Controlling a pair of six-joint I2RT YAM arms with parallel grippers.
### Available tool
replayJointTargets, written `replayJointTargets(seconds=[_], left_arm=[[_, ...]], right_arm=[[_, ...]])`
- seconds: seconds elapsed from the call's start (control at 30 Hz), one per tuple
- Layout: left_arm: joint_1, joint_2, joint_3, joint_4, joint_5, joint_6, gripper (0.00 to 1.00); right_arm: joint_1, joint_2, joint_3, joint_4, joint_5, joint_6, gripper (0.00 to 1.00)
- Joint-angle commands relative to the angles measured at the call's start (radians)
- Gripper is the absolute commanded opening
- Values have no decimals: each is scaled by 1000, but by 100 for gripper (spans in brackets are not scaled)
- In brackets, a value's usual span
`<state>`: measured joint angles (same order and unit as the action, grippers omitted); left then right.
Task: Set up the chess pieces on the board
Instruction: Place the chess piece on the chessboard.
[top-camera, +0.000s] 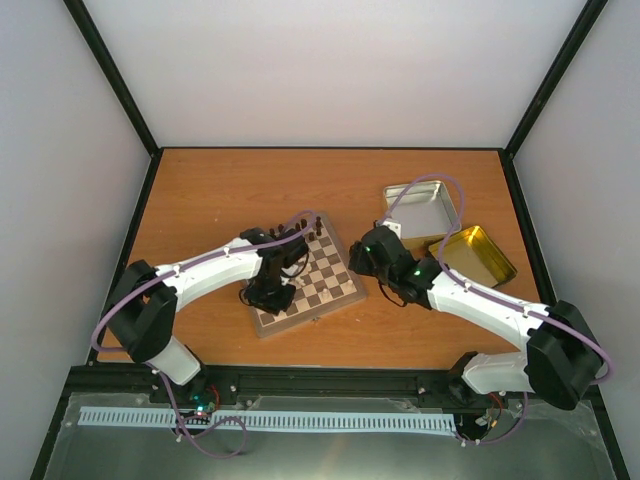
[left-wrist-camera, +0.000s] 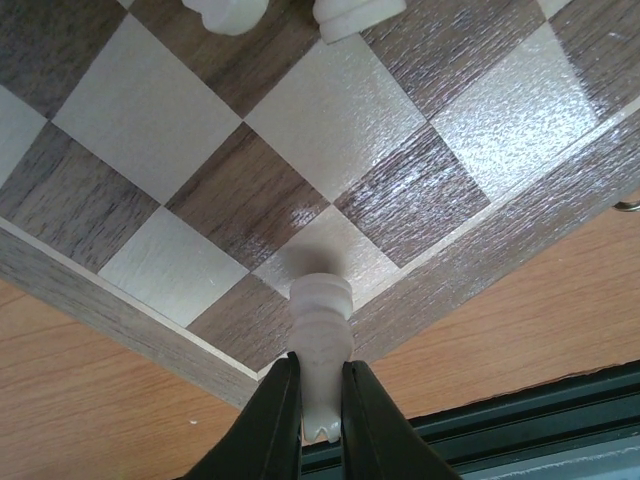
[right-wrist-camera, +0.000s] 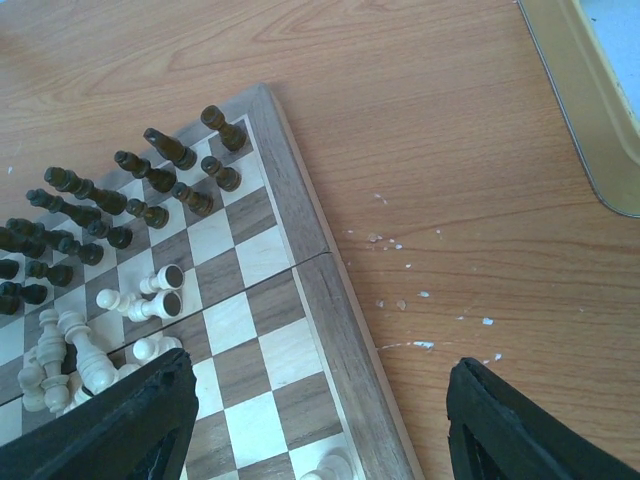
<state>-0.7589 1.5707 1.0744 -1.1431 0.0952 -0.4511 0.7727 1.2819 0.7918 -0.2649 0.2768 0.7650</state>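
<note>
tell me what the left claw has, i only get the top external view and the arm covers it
observer: the left claw is shut on one pale chess piece, held by a corner of the board.
operator: right claw carrying anything
observer: no, the right claw is open and empty, above the board's edge.
operator: other pale ones set up
observer: not yet, several pale pieces lie toppled in a heap on the board, while the dark chessmen stand in rows.
</note>
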Motion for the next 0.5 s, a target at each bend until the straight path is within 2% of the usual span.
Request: replayJointTargets(seconds=[0.0, 0.17, 0.27, 0.47], left_arm=[[-11, 9, 17, 2, 7, 44, 6], [-11, 11, 35, 16, 22, 59, 26], [-11, 14, 61, 3, -6, 56, 34], [-11, -1, 44, 32, -14, 33, 42]], right_arm=[[-9, -46, -23, 28, 9, 17, 69], [-9, -56, -34, 29, -11, 30, 69], [-9, -56, -37, 24, -13, 29, 69], [-9, -61, -43, 21, -14, 34, 69]])
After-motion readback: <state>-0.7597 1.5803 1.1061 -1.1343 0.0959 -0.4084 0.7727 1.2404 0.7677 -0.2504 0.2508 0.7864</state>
